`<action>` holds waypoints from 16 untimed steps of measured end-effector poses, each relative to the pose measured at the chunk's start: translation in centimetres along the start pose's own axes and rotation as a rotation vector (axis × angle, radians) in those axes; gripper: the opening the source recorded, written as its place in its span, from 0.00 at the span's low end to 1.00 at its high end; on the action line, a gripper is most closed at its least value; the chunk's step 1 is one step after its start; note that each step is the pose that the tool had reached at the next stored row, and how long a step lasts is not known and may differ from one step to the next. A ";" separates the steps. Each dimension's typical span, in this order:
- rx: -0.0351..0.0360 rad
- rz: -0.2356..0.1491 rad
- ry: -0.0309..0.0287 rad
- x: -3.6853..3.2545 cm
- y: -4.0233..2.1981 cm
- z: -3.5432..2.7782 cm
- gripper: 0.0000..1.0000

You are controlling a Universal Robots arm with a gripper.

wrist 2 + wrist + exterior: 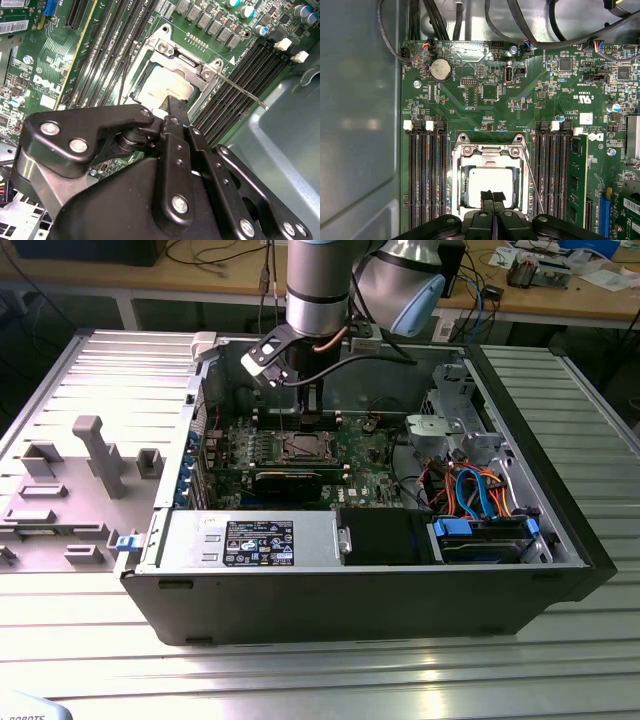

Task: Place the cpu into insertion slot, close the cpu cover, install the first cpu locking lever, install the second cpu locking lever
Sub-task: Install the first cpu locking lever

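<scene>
The black gripper [492, 196], its jaws pressed together and gripping nothing, has its tips on or just above the dull silver square cpu [490, 177], near one edge, within the silvery metal cpu cover [487, 152].

Cpu [490, 179] top is dull, matt silver-grey metal; cpu cover [487, 150] brighter bare metal with a sheen; motherboard [470, 117] green, slightly glossy; gripper [493, 196] matt black with shiny screw heads; table [320, 670] ribbed, reflective metal.
</scene>
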State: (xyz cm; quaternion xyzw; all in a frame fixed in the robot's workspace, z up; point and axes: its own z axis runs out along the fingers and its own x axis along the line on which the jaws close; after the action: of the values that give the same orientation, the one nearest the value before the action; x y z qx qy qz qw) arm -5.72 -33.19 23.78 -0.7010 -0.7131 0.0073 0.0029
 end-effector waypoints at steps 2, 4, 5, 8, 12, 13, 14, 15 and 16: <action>0.0000 0.000 0.0001 0.00 0.00 0.00 0.11; 0.0000 0.000 0.0000 0.00 0.00 0.00 0.11; 0.0000 0.000 0.0000 0.00 0.00 0.00 0.11; 0.0000 0.000 0.0001 0.00 0.00 0.00 0.11; 0.0000 0.000 0.0000 0.00 -0.01 -0.31 0.11; 0.0001 0.000 0.0000 0.00 -0.01 -0.42 0.11; 0.0001 0.000 0.0000 0.00 -0.01 -0.50 0.11; 0.0000 0.000 0.0001 0.00 -0.01 -0.62 0.11; 0.0000 0.000 0.0000 -0.01 -0.01 -0.71 0.11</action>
State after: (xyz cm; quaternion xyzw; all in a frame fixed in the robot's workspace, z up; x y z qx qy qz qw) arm -5.72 -33.19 24.49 -0.7011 -0.7130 0.0073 0.0029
